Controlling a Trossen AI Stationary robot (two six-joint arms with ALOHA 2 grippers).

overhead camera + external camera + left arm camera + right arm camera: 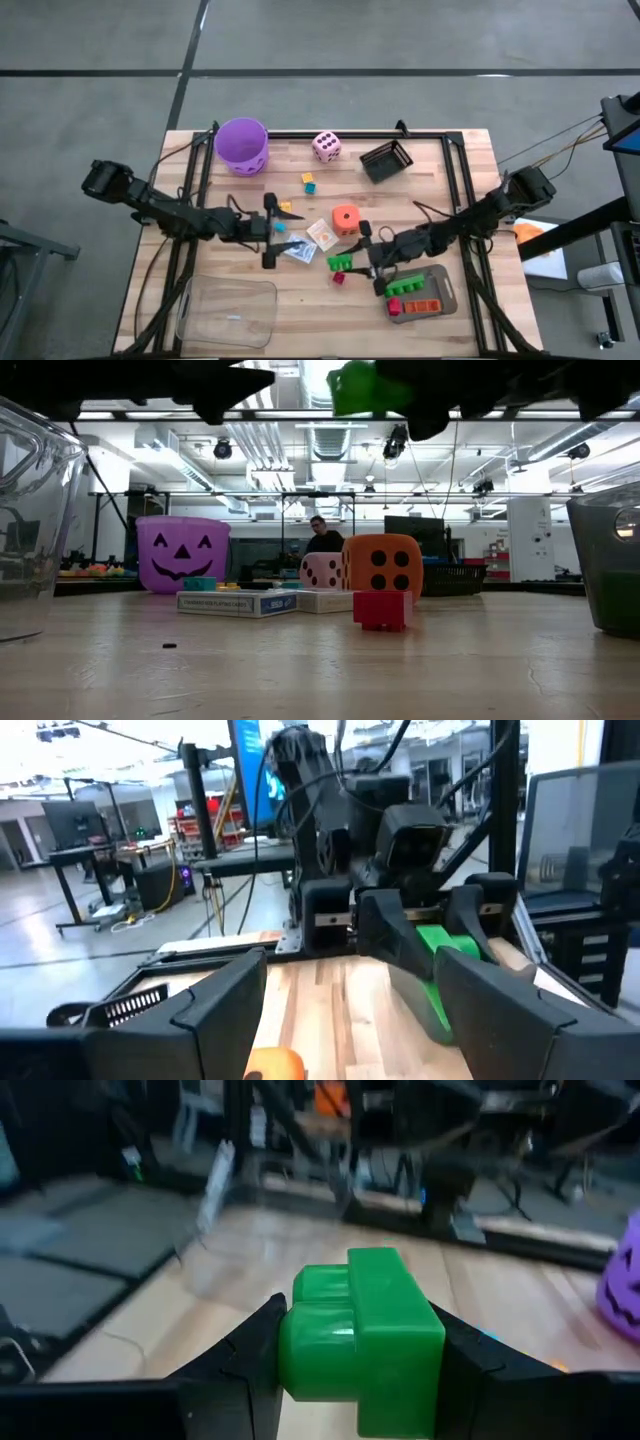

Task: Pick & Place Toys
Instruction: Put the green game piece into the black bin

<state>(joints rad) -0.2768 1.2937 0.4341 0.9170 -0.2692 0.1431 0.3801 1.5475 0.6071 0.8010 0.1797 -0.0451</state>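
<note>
My right gripper point(352, 262) is shut on a green brick point(360, 1340), held above the table's middle; the brick also shows in the low view point(365, 388) and the high view point(340, 263). My left gripper point(283, 232) is open and empty, left of the orange die point(346, 220) and facing the right gripper. A red brick point(339, 278) lies on the table below the green one. A white-blue card pack and a white-orange one lie flat between the grippers. A pink die point(326, 146) and small yellow and blue bricks point(308, 182) sit farther back. My right gripper pinches the green brick by two opposite sides point(300, 1350) between its two fingers. The fingers lie about level and point toward the table's left. The brick is lifted clear of the table.
A grey tray point(446, 285) with green, orange and red bricks sits under the right arm. A clear bin point(228, 312) stands at the near left. A purple bucket point(241, 145) and a black basket point(386, 160) stand at the far edge. A person point(322, 535) shows beyond the table.
</note>
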